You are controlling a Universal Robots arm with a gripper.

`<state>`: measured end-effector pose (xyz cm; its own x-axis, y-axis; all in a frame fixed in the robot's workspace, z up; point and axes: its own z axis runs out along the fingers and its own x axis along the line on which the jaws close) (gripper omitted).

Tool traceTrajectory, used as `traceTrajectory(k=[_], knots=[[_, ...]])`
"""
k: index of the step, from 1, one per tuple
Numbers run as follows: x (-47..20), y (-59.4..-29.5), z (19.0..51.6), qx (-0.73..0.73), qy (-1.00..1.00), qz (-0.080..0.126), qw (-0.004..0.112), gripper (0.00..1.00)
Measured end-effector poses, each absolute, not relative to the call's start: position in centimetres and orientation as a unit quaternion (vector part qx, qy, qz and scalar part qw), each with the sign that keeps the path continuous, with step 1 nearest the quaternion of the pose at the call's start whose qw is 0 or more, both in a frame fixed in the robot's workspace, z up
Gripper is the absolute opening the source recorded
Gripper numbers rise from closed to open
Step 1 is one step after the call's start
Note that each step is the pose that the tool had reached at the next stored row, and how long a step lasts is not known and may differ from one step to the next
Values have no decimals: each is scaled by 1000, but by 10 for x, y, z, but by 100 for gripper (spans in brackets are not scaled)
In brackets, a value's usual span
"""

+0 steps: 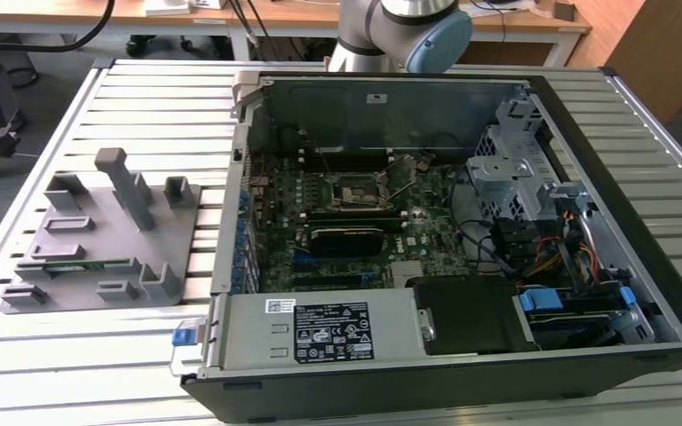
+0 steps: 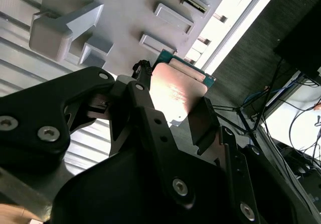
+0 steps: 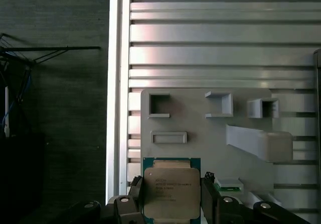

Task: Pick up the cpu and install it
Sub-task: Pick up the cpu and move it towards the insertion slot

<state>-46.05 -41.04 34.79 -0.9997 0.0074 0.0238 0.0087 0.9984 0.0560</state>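
Jaws: clamping the cpu by two opposite edges, in both wrist views.
Cpu: hanging over the grey tray, silver face showing.
Tray: lying on the surface, nine o'clock of the case, exterior view.

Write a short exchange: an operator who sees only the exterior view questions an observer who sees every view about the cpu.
Operator: I see the open case and the grey fixture. Is anything held?
Observer: In the first wrist view, the cpu sits between the fingers of the gripper, which press two opposite edges.
Operator: Which face shows?
Observer: Its silver metal top faces that camera.
Operator: What lies beyond it?
Observer: The grey fixture's pockets.
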Motion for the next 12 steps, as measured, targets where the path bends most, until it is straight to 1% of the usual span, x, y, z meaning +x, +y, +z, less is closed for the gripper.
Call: traceTrajectory(k=[12], knots=[[-460,-410,352,-4,-1000,-28,12,54]])
